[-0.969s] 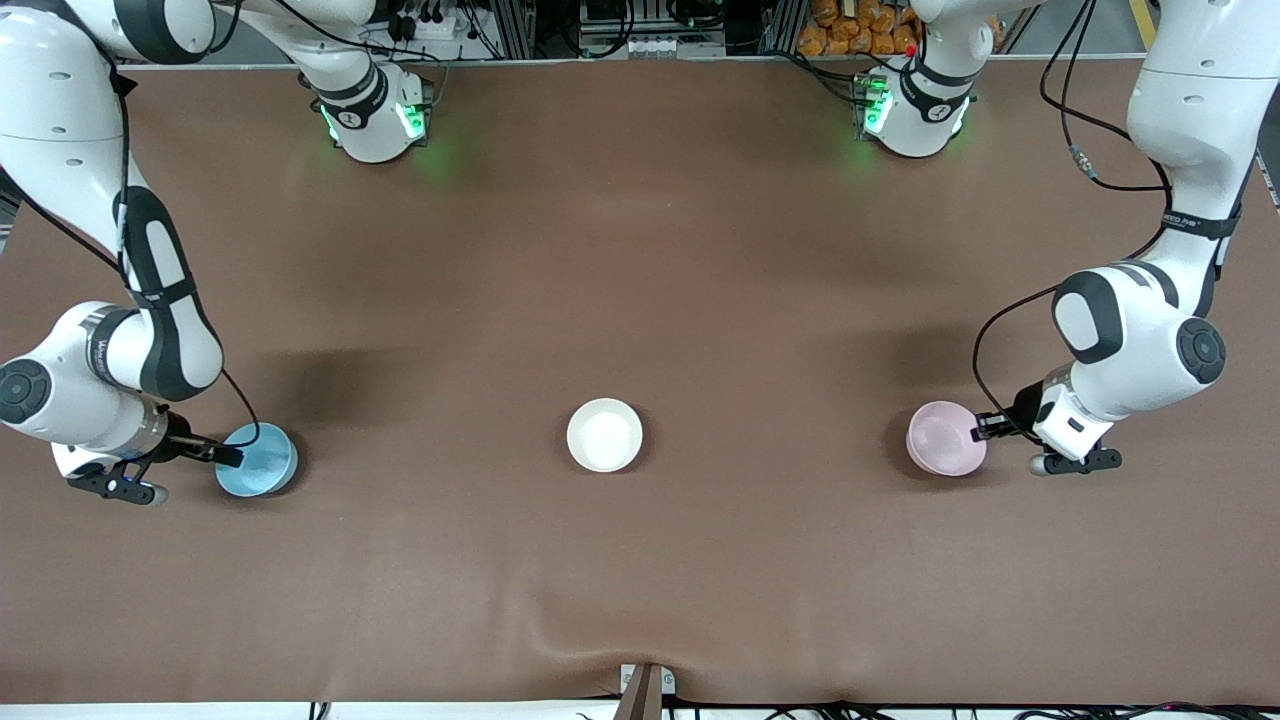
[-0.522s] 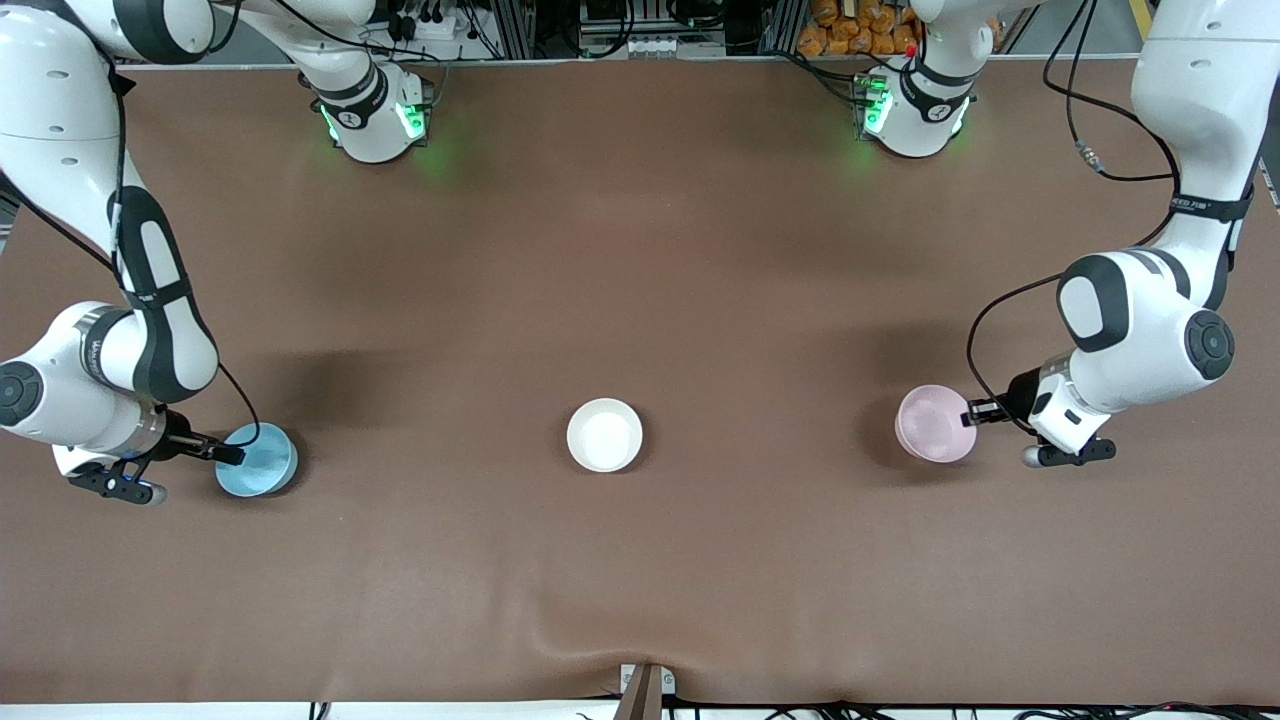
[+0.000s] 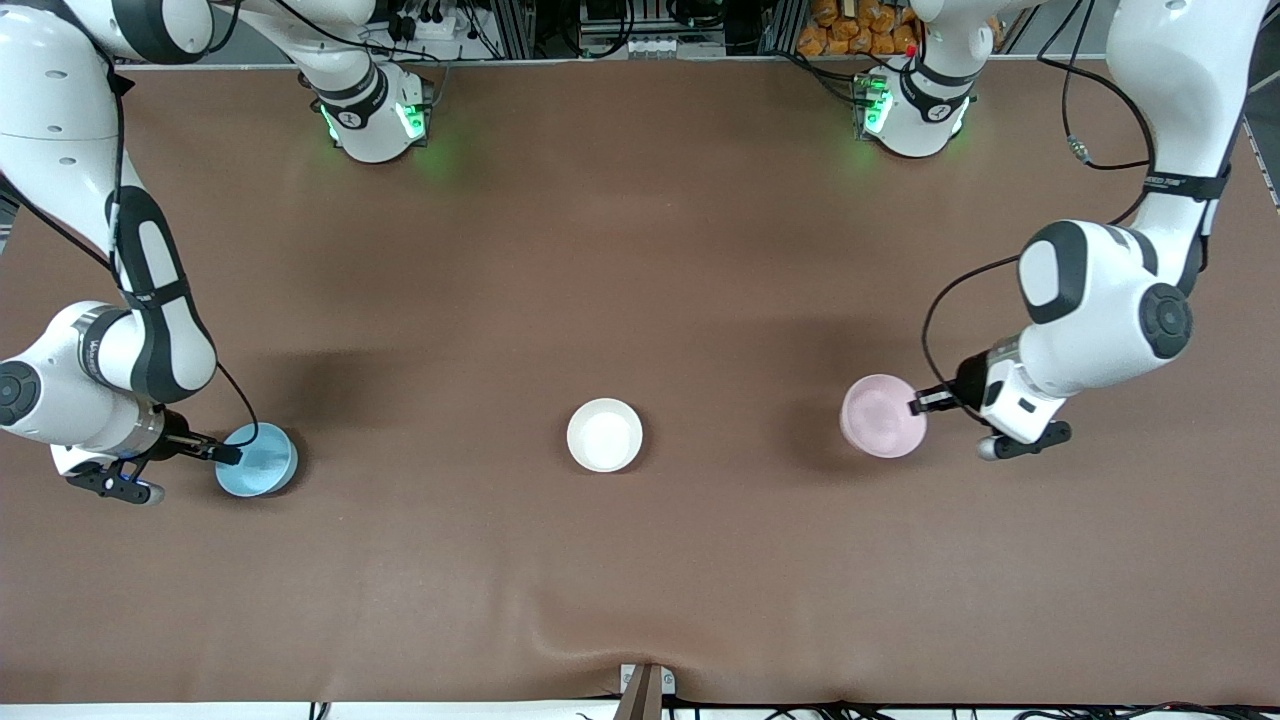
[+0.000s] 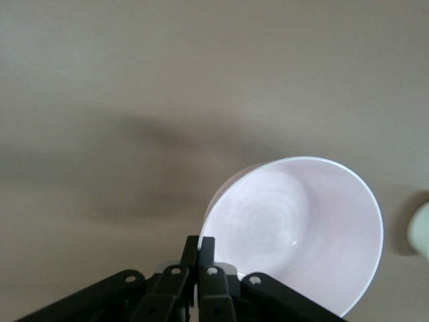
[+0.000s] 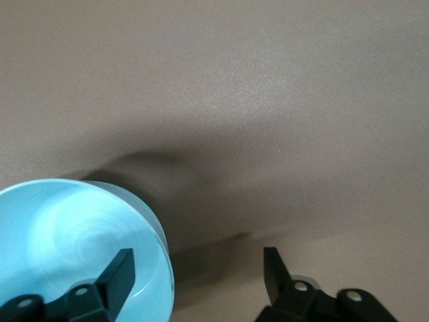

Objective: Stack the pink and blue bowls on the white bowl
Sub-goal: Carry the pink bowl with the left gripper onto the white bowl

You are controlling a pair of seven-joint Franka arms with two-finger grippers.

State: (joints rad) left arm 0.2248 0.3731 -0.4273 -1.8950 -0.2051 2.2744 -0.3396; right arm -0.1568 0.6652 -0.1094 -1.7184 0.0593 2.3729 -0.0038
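My left gripper (image 3: 918, 405) is shut on the rim of the pale pink bowl (image 3: 882, 417) and holds it a little above the table, toward the left arm's end from the white bowl (image 3: 604, 435). In the left wrist view the shut gripper (image 4: 200, 245) pinches the pink bowl (image 4: 295, 231), and the white bowl's edge (image 4: 421, 231) shows. The light blue bowl (image 3: 257, 459) sits on the table toward the right arm's end. My right gripper (image 3: 226, 456) is open astride its rim. In the right wrist view the gripper (image 5: 196, 267) has one finger inside the blue bowl (image 5: 67, 255) and one outside.
The brown table mat (image 3: 640, 260) is bare around the three bowls. A small fixture (image 3: 645, 685) stands at the table edge nearest the front camera. Both arm bases stand along the edge farthest from that camera.
My left gripper has carried the pink bowl up and toward the white bowl. The right arm and the blue bowl have not moved.
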